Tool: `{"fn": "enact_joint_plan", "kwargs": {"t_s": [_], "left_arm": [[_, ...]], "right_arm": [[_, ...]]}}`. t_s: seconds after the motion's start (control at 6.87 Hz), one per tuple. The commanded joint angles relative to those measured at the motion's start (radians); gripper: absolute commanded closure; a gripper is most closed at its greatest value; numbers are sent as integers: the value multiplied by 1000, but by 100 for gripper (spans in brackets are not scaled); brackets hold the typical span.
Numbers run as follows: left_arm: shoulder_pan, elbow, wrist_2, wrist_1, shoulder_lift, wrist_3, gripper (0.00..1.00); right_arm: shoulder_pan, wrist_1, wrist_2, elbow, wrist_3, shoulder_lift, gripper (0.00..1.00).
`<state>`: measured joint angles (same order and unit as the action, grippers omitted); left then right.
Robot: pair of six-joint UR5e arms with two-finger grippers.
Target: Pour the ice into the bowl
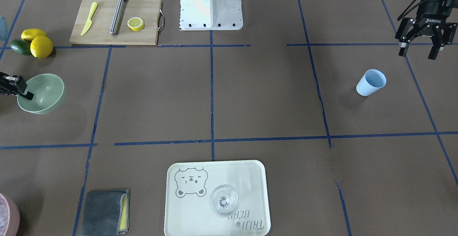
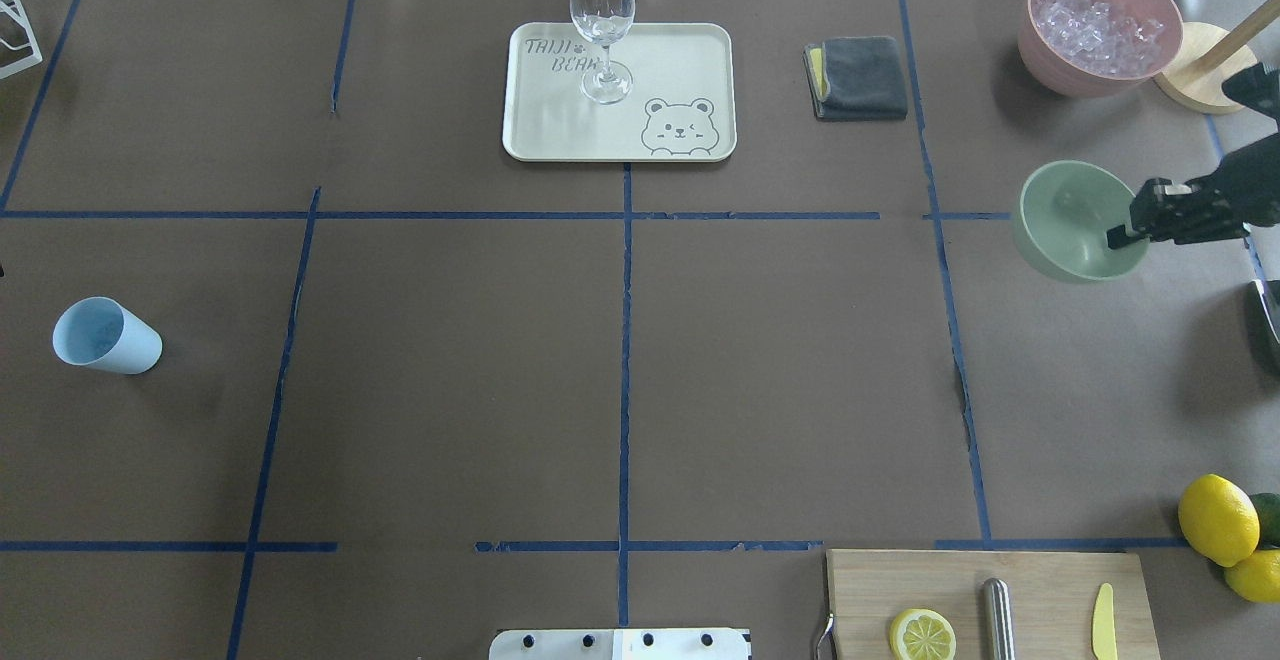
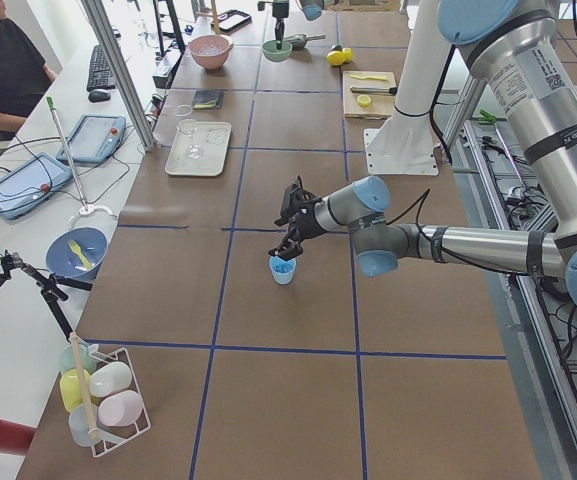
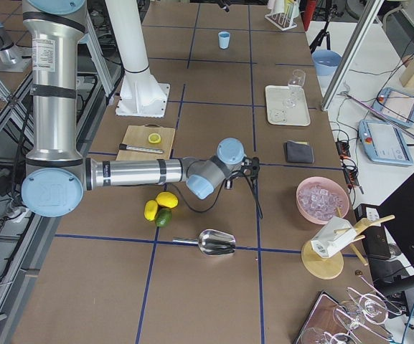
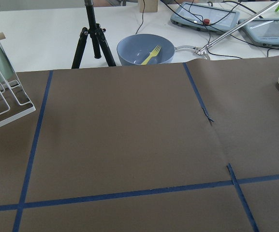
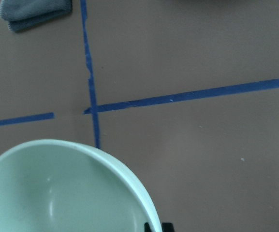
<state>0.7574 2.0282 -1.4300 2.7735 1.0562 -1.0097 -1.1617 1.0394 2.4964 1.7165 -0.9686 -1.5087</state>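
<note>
Pinched the rim of the bowl (image 2: 1065, 225) with the right gripper (image 2: 1128, 232), one finger inside and one outside, near the worktop's right edge; forearm stretched low and nearly level. Held the left gripper (image 1: 418, 54) with fingers spread, pointing down, raised by the left edge beside the light blue cup (image 1: 371, 83), not touching it.

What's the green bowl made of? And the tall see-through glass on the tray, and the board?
The green bowl looks like matte plastic: even pale colour, dull soft sheen; unglazed ceramic is possible. The stemmed glass seems glass, maybe clear plastic: the tray shows through it and it glints. The board looks like wood: tan, faint grain.
</note>
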Motion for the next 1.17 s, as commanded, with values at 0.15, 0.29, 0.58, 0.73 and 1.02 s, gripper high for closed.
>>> {"fn": "enact_joint_plan", "kwargs": {"t_s": [0.15,0.29,0.58,0.73,1.02], "left_arm": [[-301,-55,332,9,-21,-192,0],[-411,-110,456,8,-19,-279,0],[-556,-186,598,3,-4,-378,0],[-590,-221,638,1,43,-383,0],[-604,-314,712,0,120,-383,0]], "right_arm": [[214,254,-95,83,-343,319,100],[305,257,-166,81,-445,382,100],[359,316,-214,81,-489,480,100],[373,391,-237,81,-489,537,100],[419,410,-277,77,-514,576,100]]}}
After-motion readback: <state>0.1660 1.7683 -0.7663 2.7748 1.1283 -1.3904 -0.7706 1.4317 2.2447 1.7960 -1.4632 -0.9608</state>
